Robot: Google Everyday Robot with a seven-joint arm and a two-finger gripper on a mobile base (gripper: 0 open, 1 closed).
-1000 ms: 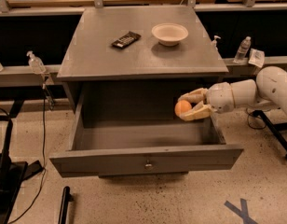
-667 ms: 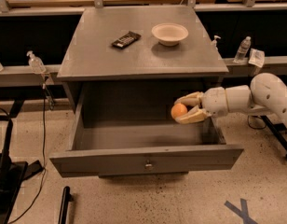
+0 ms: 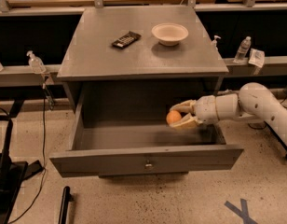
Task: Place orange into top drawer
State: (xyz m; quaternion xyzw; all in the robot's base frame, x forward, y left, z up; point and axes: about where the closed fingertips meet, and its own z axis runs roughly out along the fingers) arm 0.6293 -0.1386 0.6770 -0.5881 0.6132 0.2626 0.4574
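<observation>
The drawer point(image 3: 146, 158) stands pulled open at 6 o'clock, its knob point(image 3: 147, 164) facing out. Over its inside, toward 3 o'clock, the tool point(image 3: 177, 116) pinches the orange point(image 3: 173, 117) between both fingers, having carried it inward from the right rim over the past second. The fruit now hangs above the drawer floor, so only lowering and release appear to remain. Beyond, at 12 o'clock, a bowl point(image 3: 169, 33) and a dark flat object point(image 3: 126, 39) sit on the table point(image 3: 97, 55).

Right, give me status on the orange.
Gripper shut on orange, reaching in over right side of open top drawer. Orange not yet released. Nothing visible in the way below it.
</observation>
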